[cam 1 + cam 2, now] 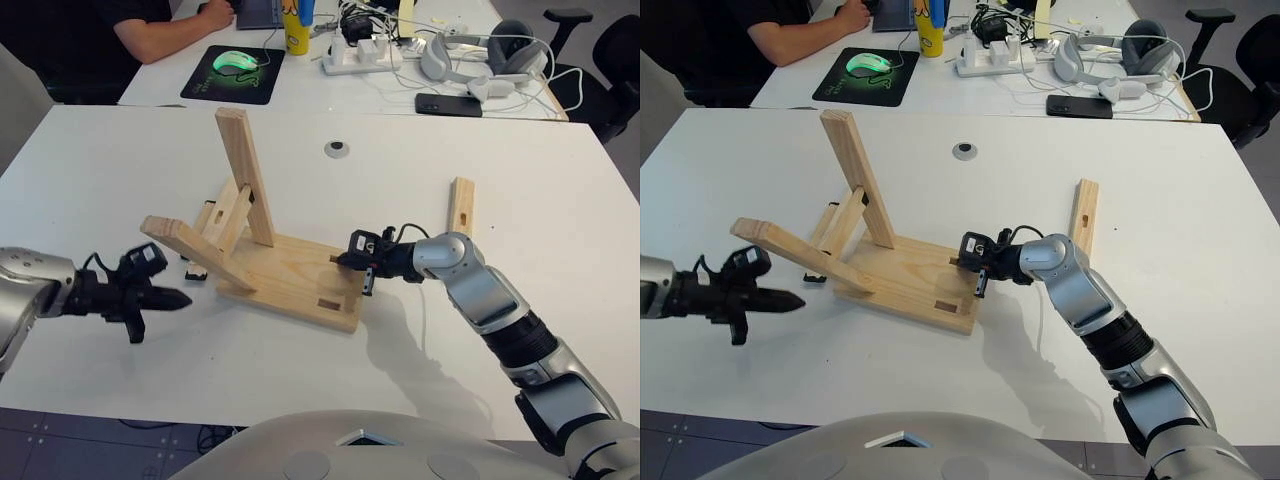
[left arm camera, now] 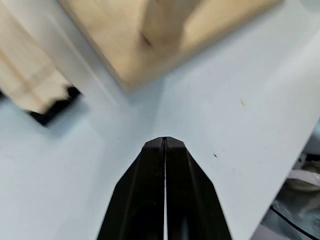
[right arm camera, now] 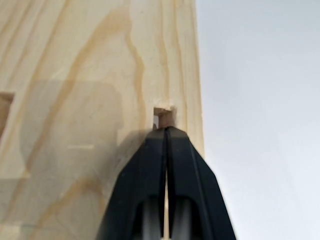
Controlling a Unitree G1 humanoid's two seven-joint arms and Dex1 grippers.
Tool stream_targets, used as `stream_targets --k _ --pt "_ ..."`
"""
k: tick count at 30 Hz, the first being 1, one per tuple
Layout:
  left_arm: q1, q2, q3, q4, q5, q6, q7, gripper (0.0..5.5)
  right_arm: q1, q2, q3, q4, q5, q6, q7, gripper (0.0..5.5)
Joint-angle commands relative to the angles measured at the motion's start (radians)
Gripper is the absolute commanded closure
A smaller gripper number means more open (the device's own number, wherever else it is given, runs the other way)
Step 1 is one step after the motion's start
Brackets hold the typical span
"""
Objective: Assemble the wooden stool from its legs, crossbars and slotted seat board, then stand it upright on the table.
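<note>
The board (image 1: 300, 285) is laid flat on the table (image 1: 540, 200) with 2 legs (image 1: 247, 175) fitted. The right gripper (image 3: 165, 129) is closed on nothing at a slot (image 3: 163, 116). The left gripper (image 1: 183, 298) is closed, empty, left of the board.

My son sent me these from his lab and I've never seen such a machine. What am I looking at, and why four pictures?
It is a humanoid robot with two arms, each ending in a two-fingered hand. The two wide pictures come from cameras in its head, looking down; the two close-ups come from cameras on its wrists. On the white table lies a slotted seat board with two legs stuck in it: a steep leg and a leaning leg that points low towards the left hand. A loose wooden piece lies beyond the right arm. The left hand is shut and empty. The right hand is shut too, its tip at a small slot by the board's edge. Nothing is held.
</note>
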Motion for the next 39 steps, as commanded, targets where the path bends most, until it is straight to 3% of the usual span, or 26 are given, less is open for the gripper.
stream_targets --k 1,8,15,19,27,39 --pt "0.010 0.000 -0.041 -0.035 0.007 0.002 0.030 5.49 0.117 -0.029 0.099 0.093 -0.034 0.169 0.000 5.50" --pt "-0.095 -0.174 -0.116 0.034 0.038 -0.033 0.171 5.49 0.103 -0.033 0.121 0.091 -0.024 0.169 0.017 5.50" --pt "-0.139 -0.209 -0.211 0.146 0.156 -0.141 0.231 5.49 0.090 -0.042 0.142 0.081 -0.011 0.173 0.037 5.50" --pt "-0.192 -0.290 -0.240 0.186 0.185 -0.174 0.275 5.49 0.100 -0.045 0.140 0.059 0.006 0.203 0.041 5.50" --pt "-0.218 -0.464 -0.337 0.141 0.209 -0.128 0.377 5.49 0.104 -0.055 0.157 0.018 0.029 0.240 0.040 5.50" --pt "-0.383 -0.643 -0.402 0.414 0.378 -0.260 0.525 5.49 0.111 -0.072 0.171 -0.019 0.057 0.259 0.027 5.50"
